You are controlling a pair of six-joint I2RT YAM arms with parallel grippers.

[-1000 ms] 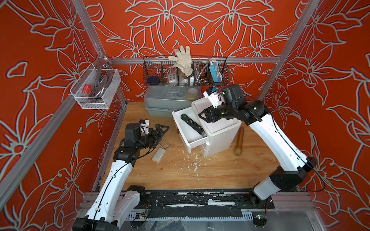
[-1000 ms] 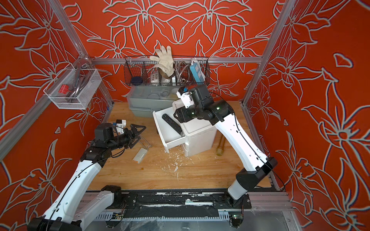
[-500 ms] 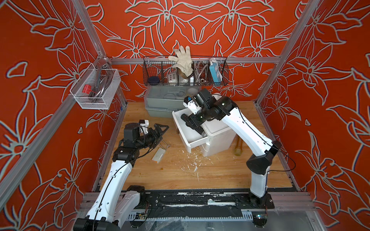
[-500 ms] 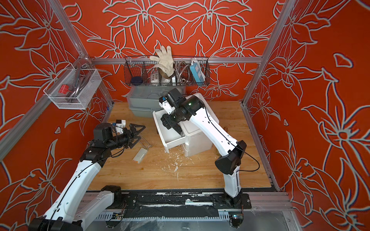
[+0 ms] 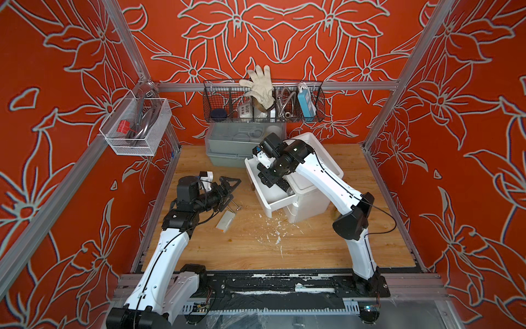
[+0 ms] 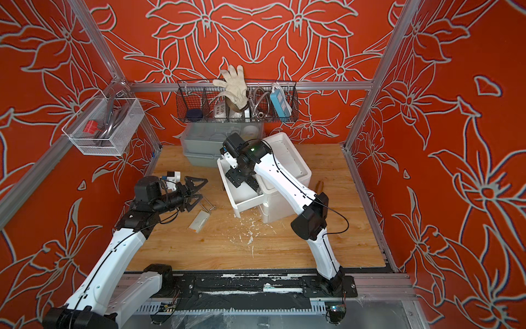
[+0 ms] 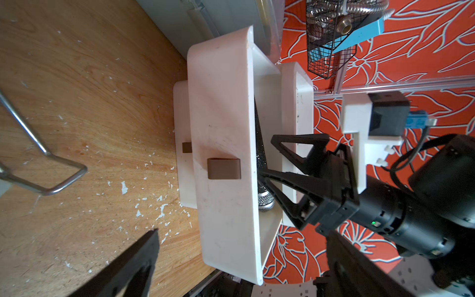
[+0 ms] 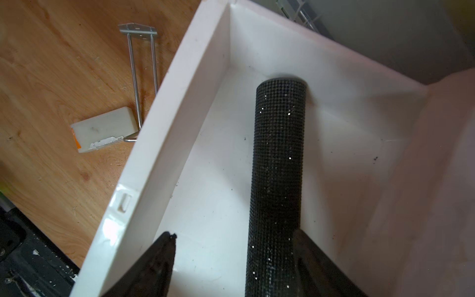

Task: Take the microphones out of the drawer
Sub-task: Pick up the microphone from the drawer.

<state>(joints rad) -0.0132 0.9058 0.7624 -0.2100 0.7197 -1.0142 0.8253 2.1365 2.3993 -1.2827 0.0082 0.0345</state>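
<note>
My left hand (image 5: 231,188) hovers open over the table (image 5: 313,250). The microphone (image 8: 279,167) lies flat in the open drawer (image 8: 164,133), and my right hand (image 8: 234,234) stands open astride its black handle. It seems stiff, light and rough, so I would grip it mid-handle.

The black studded microphone (image 8: 277,167) with silver mesh head lies flat inside the pulled-out white drawer (image 8: 177,108).
</note>
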